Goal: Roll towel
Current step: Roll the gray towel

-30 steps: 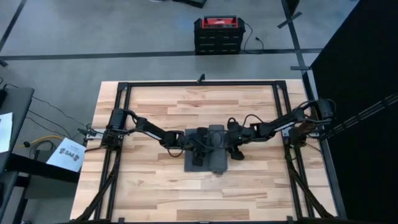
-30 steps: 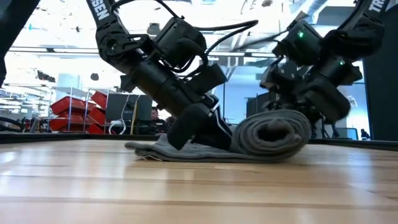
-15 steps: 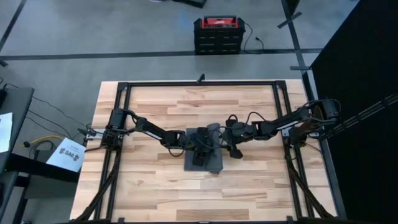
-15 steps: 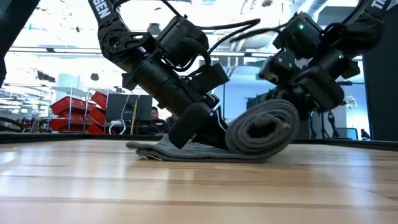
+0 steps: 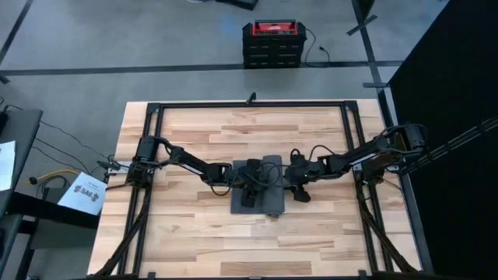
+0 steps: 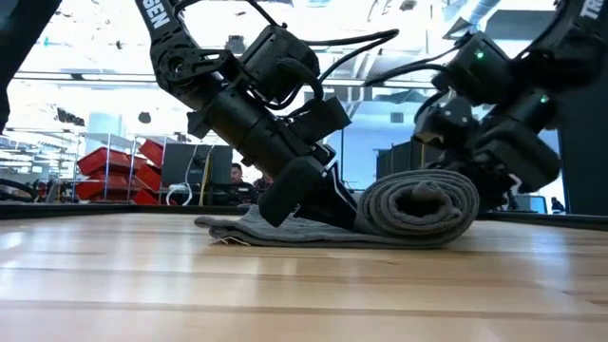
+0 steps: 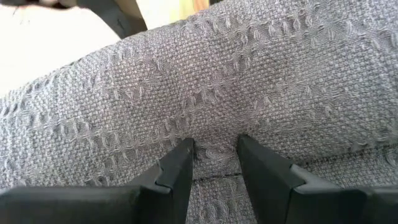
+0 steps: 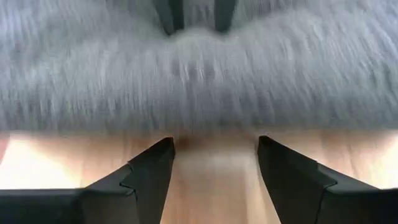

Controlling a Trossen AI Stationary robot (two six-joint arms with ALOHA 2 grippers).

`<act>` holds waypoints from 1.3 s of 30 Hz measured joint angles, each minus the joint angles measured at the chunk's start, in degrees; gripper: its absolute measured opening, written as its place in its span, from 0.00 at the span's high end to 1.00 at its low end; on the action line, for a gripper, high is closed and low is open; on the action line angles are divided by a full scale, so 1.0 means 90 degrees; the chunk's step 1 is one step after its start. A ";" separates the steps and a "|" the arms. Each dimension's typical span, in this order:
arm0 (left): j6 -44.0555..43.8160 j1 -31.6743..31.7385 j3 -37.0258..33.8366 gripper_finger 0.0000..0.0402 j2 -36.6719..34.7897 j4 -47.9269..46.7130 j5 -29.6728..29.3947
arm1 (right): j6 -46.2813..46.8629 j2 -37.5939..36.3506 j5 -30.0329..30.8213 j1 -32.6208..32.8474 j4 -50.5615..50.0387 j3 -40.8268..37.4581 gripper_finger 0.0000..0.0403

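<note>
At left of centre in the high view, the left gripper [image 5: 250, 185] pinches a fold of the towel [image 5: 264, 187], its 2 fingers [image 7: 177, 171] nearly pressed together on the grey weave. The towel lies mid-table [image 5: 194, 233], its right part wound into a thick roll [image 6: 418, 204] and its left part flat. Right of the roll, the right gripper [image 5: 299, 189] sits just off the cloth, its fingers [image 8: 152, 168] spread over bare wood.
</note>
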 joint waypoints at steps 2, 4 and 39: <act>-0.0002 0.0000 0.0000 0.71 0.0000 0.0015 -0.0002 | -0.0047 0.0329 -0.0022 -0.0049 0.0631 -0.0011 0.45; -0.0012 0.0000 0.0000 0.71 0.0000 0.0015 -0.0002 | -0.0141 0.0644 -0.0084 -0.0082 0.1244 -0.0017 0.45; -0.0141 0.0002 -0.0022 0.71 -0.0471 -0.0541 -0.0087 | -0.0590 0.0335 -0.0058 -0.0162 0.1913 0.0087 0.45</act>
